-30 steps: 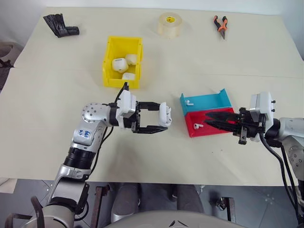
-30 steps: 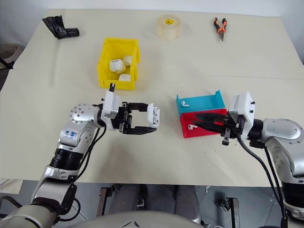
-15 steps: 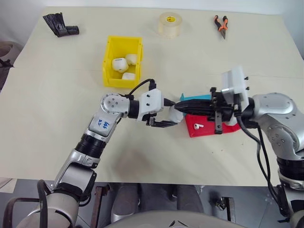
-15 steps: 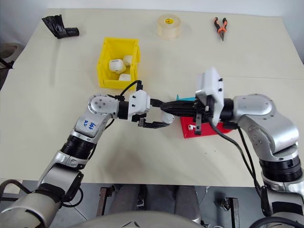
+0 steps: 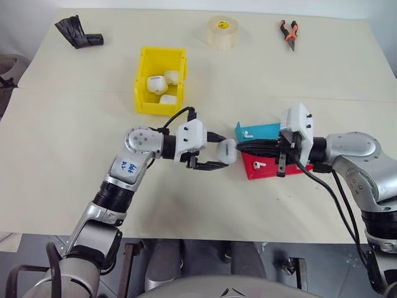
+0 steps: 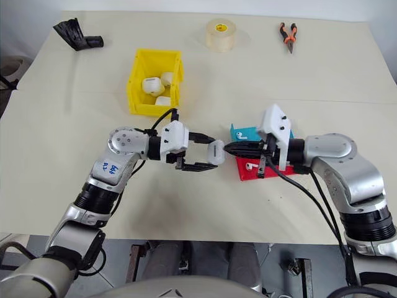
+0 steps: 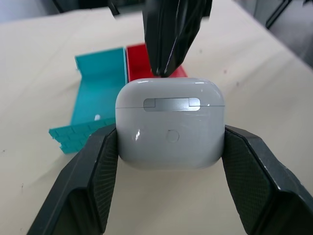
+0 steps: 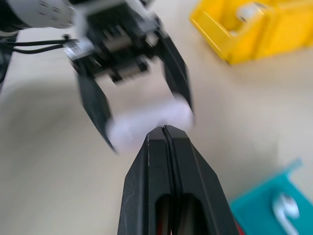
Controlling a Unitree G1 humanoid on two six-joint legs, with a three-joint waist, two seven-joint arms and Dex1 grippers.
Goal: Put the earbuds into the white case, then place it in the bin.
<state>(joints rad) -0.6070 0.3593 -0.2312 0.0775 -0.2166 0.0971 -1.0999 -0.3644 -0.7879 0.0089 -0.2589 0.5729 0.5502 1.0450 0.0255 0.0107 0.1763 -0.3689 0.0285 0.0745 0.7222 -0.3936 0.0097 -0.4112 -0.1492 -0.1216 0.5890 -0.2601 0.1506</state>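
My left gripper (image 5: 223, 153) is shut on the white case (image 5: 227, 151), held just above the table left of the trays with its lid closed (image 7: 170, 122). My right gripper (image 5: 239, 147) is shut with nothing in it, and its tips meet the case's lid edge (image 8: 164, 129). One of the earbuds (image 5: 248, 131) lies in the blue tray (image 5: 267, 131). The other (image 5: 258, 165) lies in the red tray (image 5: 254, 172). The yellow bin (image 5: 142, 87) stands farther back on the left.
Three more white cases (image 5: 160, 87) lie in the bin. Along the far edge are a tape roll (image 5: 222, 32), orange-handled pliers (image 5: 288, 32) and a black object (image 5: 79, 33). My right arm lies over the red tray.
My left gripper has carried the case rightward to the trays. My right gripper has swung left from over the red tray to meet the case, closing fully.
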